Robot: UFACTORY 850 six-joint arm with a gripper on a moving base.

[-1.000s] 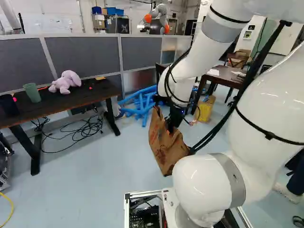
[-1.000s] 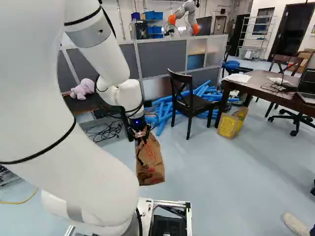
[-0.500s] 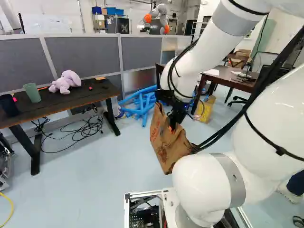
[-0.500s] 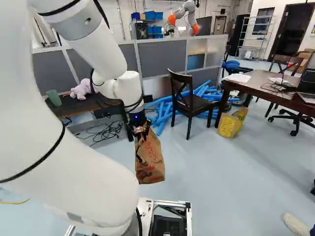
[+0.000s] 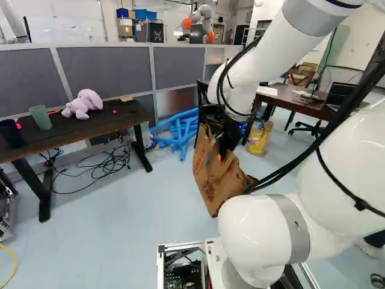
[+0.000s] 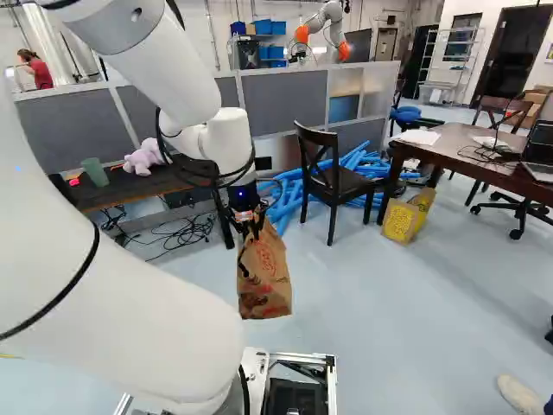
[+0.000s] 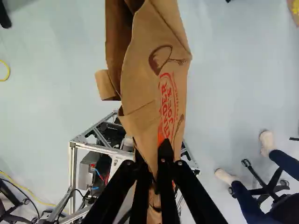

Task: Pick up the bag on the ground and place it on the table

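- Left base view: you have the pincer [image 5: 221, 158] at the upper part of the brown paper bag [image 5: 218, 180]. The bag is tilted and creased, and its lower corner lies partly behind the arm's lower white housing.
- Left base view: at the left you find the dark worktop [image 5: 72, 135], well apart from the bag. It carries 1 plush toy [image 5: 84, 103], 1 green cup [image 5: 41, 117] and 1 black cup [image 5: 11, 133]; loose cables [image 5: 108, 165] lie on the floor [image 5: 132, 241] near its legs.
- Right base view: your bag hangs below the wrist, ahead of the base; you cannot tell its exact height over the floor. Beyond it are blue tubes [image 6: 285, 197] and 1 dark chair [image 6: 335, 181].
- Right base view: at the right, a yellow bag [image 6: 404, 220] stands beside the brown worktop [image 6: 449, 151], which bears papers [image 6: 418, 137] and 1 laptop [image 6: 540, 147].
- Wrist view: your pincer is pinching the paper bag, its 2 fingers on opposite sides of the gathered paper. The bag extends ahead of them, with red print and a folded flap [image 7: 106, 86] showing.
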